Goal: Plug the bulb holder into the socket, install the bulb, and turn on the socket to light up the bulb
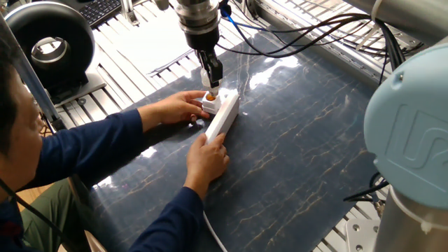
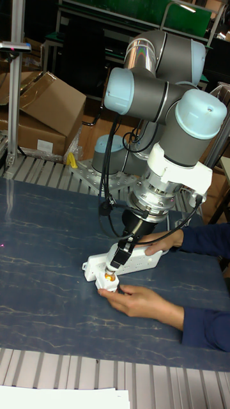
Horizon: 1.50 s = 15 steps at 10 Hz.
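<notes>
The socket is a long white power strip lying on the dark marbled mat; it shows again in the tall view. The bulb holder, small and white with an orange opening, sits against the strip's far end. My gripper hangs straight above that opening, its tip almost touching the rim. The fingers are closed on a clear glass bulb. The bulb is at the holder's opening.
A person's left hand pinches the holder, and the right hand presses down on the strip's near end. The strip's cord trails toward the front edge. A black round fan stands at the back left.
</notes>
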Each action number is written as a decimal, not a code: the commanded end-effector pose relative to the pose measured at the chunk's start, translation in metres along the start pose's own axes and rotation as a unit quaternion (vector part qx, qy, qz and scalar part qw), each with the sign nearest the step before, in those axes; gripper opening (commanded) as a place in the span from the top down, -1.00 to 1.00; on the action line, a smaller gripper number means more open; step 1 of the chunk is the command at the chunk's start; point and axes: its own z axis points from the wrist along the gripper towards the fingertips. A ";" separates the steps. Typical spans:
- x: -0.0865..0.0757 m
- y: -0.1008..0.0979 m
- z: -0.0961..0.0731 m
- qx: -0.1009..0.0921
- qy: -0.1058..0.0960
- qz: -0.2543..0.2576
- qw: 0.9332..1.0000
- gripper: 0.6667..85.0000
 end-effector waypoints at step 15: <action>-0.014 0.004 -0.004 0.011 -0.031 -0.202 0.979 0.98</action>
